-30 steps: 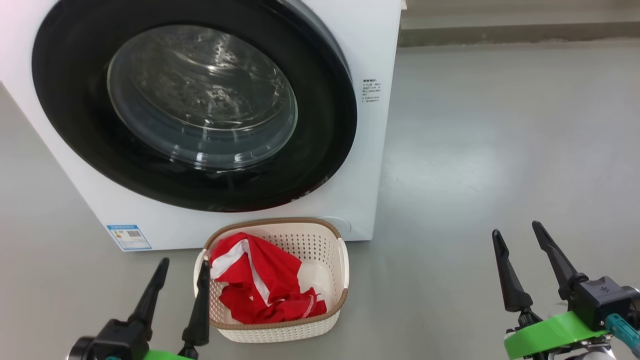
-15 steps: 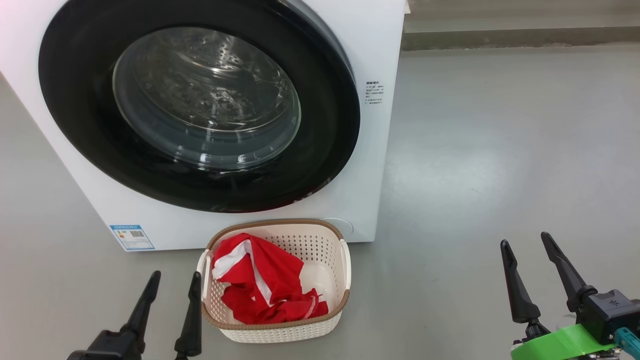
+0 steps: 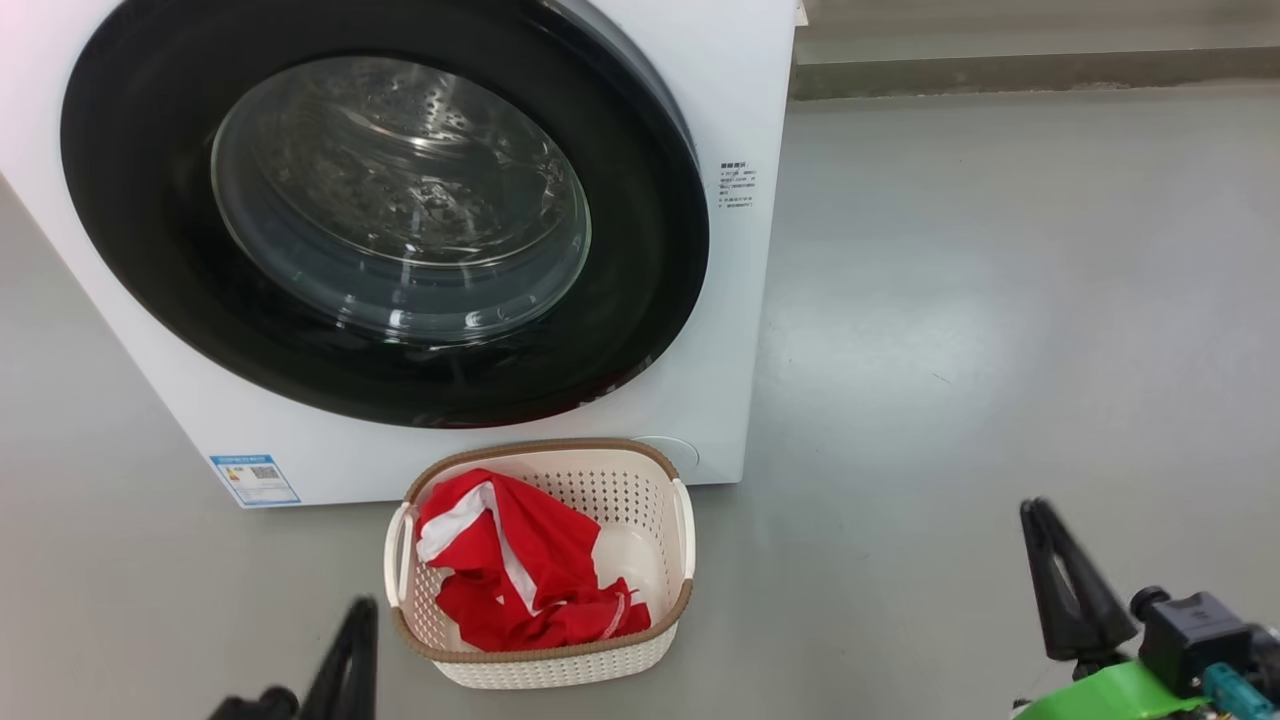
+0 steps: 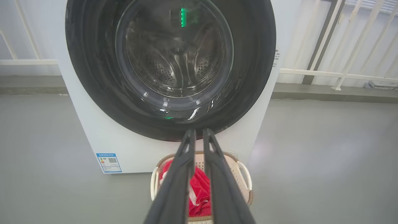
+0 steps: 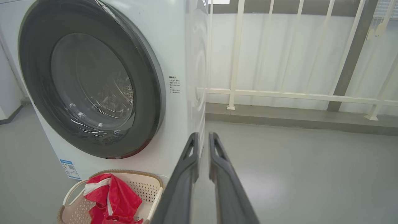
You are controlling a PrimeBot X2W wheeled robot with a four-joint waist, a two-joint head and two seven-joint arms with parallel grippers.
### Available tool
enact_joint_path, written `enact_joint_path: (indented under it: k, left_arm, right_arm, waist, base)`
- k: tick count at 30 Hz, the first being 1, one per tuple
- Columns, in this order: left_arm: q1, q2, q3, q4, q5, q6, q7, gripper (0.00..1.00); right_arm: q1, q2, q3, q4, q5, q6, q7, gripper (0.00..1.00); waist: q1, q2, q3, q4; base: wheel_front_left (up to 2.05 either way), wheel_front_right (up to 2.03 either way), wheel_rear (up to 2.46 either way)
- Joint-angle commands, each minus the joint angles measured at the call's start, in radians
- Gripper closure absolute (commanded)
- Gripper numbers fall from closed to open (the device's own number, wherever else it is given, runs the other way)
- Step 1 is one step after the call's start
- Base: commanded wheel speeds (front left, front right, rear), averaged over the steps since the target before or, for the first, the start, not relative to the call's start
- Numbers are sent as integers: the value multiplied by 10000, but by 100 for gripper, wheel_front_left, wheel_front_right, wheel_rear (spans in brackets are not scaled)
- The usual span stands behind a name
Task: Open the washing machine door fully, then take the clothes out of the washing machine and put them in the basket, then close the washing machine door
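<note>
The washing machine [image 3: 740, 300] takes up the upper left of the head view, standing on a grey floor [image 3: 1000, 300]. The washing machine door [image 3: 385, 210] lies flat against its front, and the glass shows bare perforated steel with no red inside. All three steps look done. Whether the latch has caught cannot be told from here. If it has not, the door could drift open again, so it needs a check before the robot backs away.

The basket [image 3: 560, 670] sits on the floor just in front of the machine, below the door's lower edge. The clothes [image 3: 530, 570] are heaped in its left half, and the top fold rises about to the rim (loosely enough that a snag could pull it over the side).

The left gripper [image 3: 358, 608] hangs low, near the basket's left handle. Its fingers are drawn almost together and hold nothing. A sideways swing from there would probably nudge the light basket or hook its handle. The right gripper [image 3: 1038, 510] is pinched to a thin slit too, also empty. It is well apart, over bare floor, and threatens nothing.
</note>
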State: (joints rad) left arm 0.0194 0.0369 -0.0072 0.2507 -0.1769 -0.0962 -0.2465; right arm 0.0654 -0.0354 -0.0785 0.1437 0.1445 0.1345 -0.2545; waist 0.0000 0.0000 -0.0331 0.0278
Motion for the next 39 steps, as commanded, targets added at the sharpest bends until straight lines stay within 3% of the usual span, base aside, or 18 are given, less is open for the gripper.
enact_joint_path:
  k: [1,8,13,39]
  left_arm:
    - [-9,0,8,7,-24,-1,11,100]
    - [-70,4,108,73,-782,-19,240,100]
    - [-108,9,137,58,-1359,-33,366,100]
    - [-369,38,370,22,-4338,-105,1095,100]
  right_arm:
    - [-4,0,-1,3,27,0,7,100]
    - [-84,6,-27,94,810,-2,214,100]
    - [-154,0,-38,137,1395,-4,359,100]
    - [-522,-35,-110,340,4437,-12,1121,100]
  waist:
    - [0,0,0,-1]
    - [23,0,-4,-15]
    - [2,0,31,-26]
    - [1,0,109,-84]
  base:
    - [0,0,0]
    - [0,0,0]
    - [0,0,0]
    - [0,0,0]
